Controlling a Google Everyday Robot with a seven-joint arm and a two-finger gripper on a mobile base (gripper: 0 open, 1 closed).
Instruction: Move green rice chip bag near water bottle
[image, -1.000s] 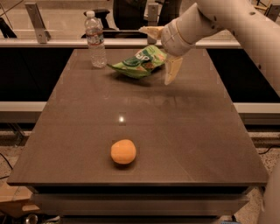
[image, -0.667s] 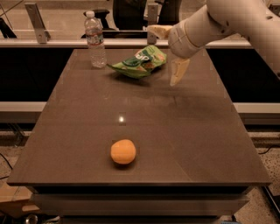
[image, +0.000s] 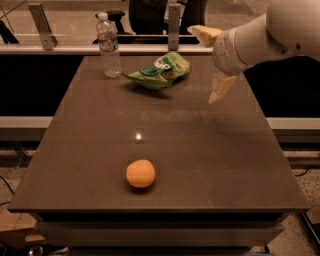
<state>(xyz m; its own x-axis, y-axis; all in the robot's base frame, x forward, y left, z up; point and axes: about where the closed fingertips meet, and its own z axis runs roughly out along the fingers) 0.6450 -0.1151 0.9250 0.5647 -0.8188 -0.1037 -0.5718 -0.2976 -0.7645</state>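
**Gripper spread wide and empty, beside the chip bag**

In the camera view, your gripper (image: 203, 65) hangs above the far right part of the table (image: 210, 155), at the end of a smooth, rounded white arm (image: 260, 37). Its two pale, flat, tapering fingers (image: 220, 87) stand wide apart. One points up and toward the far edge, and the other slants down toward the tabletop. Nothing sits between them.

Look to the left of the gripper as you see it. The green rice chip bag (image: 159, 70) lies on the table near the fingers but clear of them. It is a crinkly, glossy light-green pouch, puffed and creased, with white lettering on a darker green patch.

Past the bag, further from the gripper on that same side, the water bottle (image: 108, 46) stands upright. It is clear ribbed plastic with a white cap and a pale label. The bag's pointed far end lies just beside the bottle's base.

Well apart from the gripper, toward the near edge of the table, rests a round, matte orange fruit (image: 140, 173). The tabletop is a dark brown rectangular slab, smooth and faintly shiny, with one small glint of light near its middle.
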